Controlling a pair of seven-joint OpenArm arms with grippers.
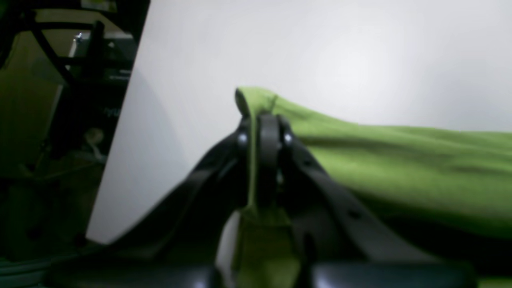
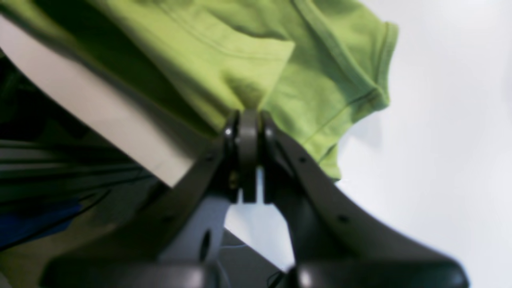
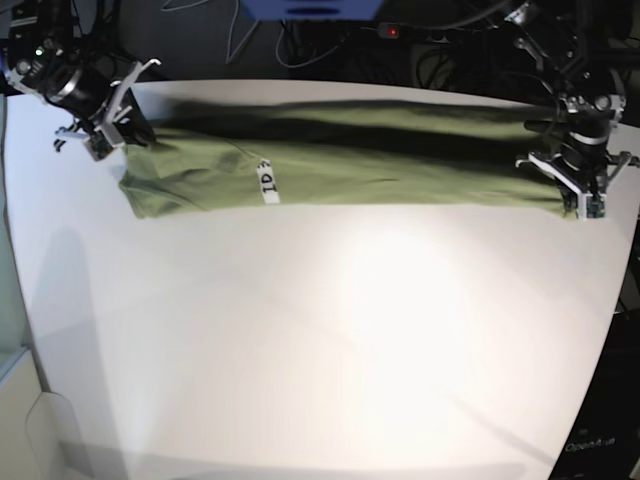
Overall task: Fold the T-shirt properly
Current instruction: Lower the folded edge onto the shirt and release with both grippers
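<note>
t-shirt point(image 3: 350, 160) stretched along white table point(image 3: 320, 340); left hand point(image 1: 264, 120) and right hand point(image 2: 248, 120) each clenched on cloth edge.

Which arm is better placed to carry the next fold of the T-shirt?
Neither alone, probably: the left gripper and right gripper each pinch one end of the T-shirt, stretched along the table's far edge. Both should likely move together.

Olive T-shirt point(image 3: 350, 160) stretched lengthwise along table's far edge.
</note>
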